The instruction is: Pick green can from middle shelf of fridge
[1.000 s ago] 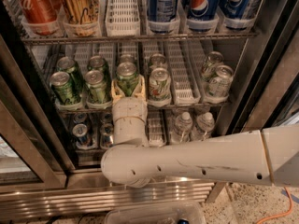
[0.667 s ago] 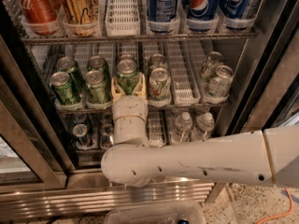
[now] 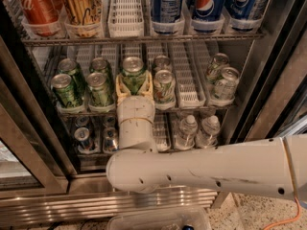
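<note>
The green can (image 3: 133, 73) is held just above a front lane of the middle shelf (image 3: 184, 78) of the fridge (image 3: 72, 205), just left of centre. My gripper (image 3: 134, 82) reaches into the shelf from below. Its yellowish fingers (image 3: 120, 91) sit tight against both sides of this can, shut on it. The can is upright with its silver top showing. My white wrist (image 3: 135, 123) hides the lower part of the can and the shelf edge beneath it.
More green cans (image 3: 67, 90) stand in the lanes to the left, a paler can (image 3: 164, 84) just right, silver-white cans (image 3: 224, 83) far right. Red, gold and Pepsi cans (image 3: 206, 1) fill the rack above. Small bottles (image 3: 187, 128) stand below. Dark door frame (image 3: 280, 80) at right.
</note>
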`<state>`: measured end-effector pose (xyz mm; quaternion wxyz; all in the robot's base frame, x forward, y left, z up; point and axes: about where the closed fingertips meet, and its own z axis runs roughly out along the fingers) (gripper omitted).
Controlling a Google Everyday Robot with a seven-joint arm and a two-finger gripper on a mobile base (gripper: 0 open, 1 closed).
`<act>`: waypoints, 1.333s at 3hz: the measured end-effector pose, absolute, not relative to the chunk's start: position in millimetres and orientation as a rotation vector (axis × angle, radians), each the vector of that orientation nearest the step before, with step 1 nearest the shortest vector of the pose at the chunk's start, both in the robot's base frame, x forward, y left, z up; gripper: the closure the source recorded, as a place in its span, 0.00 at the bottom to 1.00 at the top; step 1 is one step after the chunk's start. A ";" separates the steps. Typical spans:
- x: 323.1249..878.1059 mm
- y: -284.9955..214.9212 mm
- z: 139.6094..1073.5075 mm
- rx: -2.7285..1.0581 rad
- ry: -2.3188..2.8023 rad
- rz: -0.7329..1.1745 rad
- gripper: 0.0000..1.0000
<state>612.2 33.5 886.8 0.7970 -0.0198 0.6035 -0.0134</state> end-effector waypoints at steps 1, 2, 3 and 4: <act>596.0 27.9 894.4 -0.043 1.306 -0.004 1.00; 578.6 19.4 901.8 -0.039 1.335 0.057 1.00; 569.4 19.3 905.6 -0.074 1.352 0.145 1.00; 562.4 25.0 909.9 -0.129 1.354 0.231 1.00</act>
